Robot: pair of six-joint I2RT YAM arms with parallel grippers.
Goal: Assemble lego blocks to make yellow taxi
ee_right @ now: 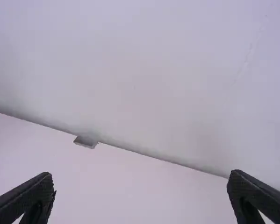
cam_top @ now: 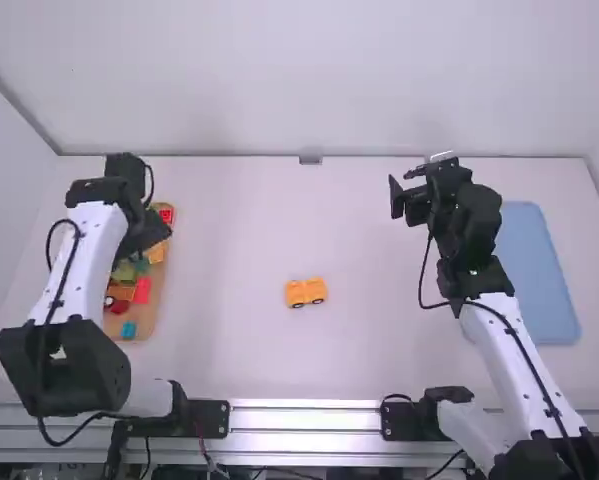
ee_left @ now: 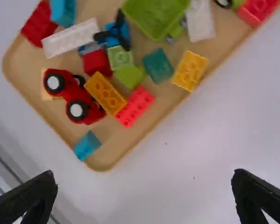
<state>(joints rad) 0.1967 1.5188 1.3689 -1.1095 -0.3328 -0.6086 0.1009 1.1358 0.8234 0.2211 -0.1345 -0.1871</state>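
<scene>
You get bright, diffuse light in the high view, spread quite evenly over the pale tabletop [cam_top: 399, 340], with gentle shading on the back wall [cam_top: 309, 80]; you cannot tell where the lamps are. The metal rail [cam_top: 304, 418] gives you bright streaks, while the left arm's black joints [cam_top: 64, 365] sink into darkness. In the left wrist view, you see a soft grey shadow beside the tray [ee_left: 60, 114]. The right wrist view gives you a darker band along the wall's foot.

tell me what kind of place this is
Probably a robotics lab or test bench: a left arm and a right arm stand at a white table, with a tray of toy blocks.
</scene>
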